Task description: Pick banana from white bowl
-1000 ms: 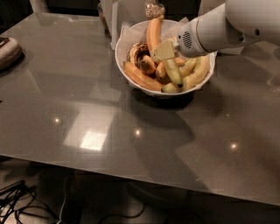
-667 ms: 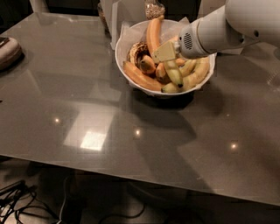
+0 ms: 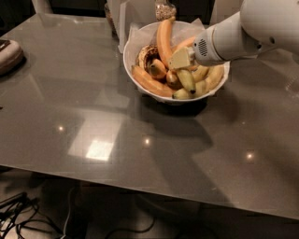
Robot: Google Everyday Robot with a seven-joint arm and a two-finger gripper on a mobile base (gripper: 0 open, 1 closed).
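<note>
The white bowl [image 3: 130, 59] lined with white paper stands at the back middle of the grey table. It holds several bananas. The greenish-yellow banana [image 3: 186, 79] with a dark tip lies in the right half of the bowl, pointing down toward the front rim. My gripper [image 3: 180, 59] comes in from the right on a white arm [image 3: 233, 35]. It hangs inside the bowl just above the upper end of this banana and covers that end.
A long orange banana [image 3: 163, 39] stands upright in the bowl and another [image 3: 148, 81] lies along its left rim. A brown-spotted stubby one [image 3: 156, 68] lies between them. A glass jar [image 3: 164, 9] stands behind the bowl. A pale object [image 3: 7, 55] lies at the table's left edge. Cables [image 3: 18, 214] lie on the floor.
My gripper has shifted very slightly to the right and down over the bowl. The bananas and the bowl have not moved.
</note>
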